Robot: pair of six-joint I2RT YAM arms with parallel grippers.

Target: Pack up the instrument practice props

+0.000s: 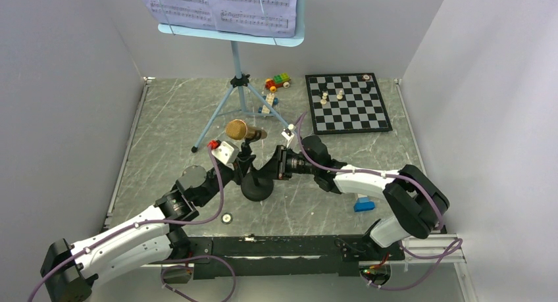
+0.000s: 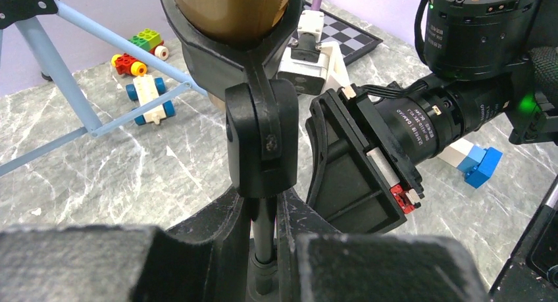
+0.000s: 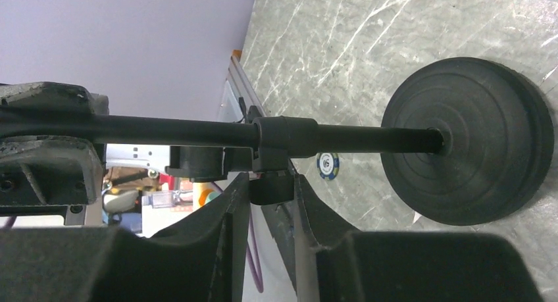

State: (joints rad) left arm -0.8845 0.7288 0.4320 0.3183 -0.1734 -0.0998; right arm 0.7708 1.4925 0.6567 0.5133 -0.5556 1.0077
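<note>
While the left fingers (image 2: 227,239) pinch the stand (image 1: 256,187) pole below its clip and the right fingers (image 3: 227,213) straddle its collar knob, possibly clamped but unclear, hold the stand upright on the bench (image 1: 164,118). Draw the mic (image 1: 237,129), seated atop it, out along the clip.

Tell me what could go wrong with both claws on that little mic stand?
The mic only sits in the clip atop the stand, so tilting the stand might let it slip out. The left gripper and right gripper crowd the same thin pole and might knock each other. The music stand has a leg close by that could snag a lifted stand.
</note>
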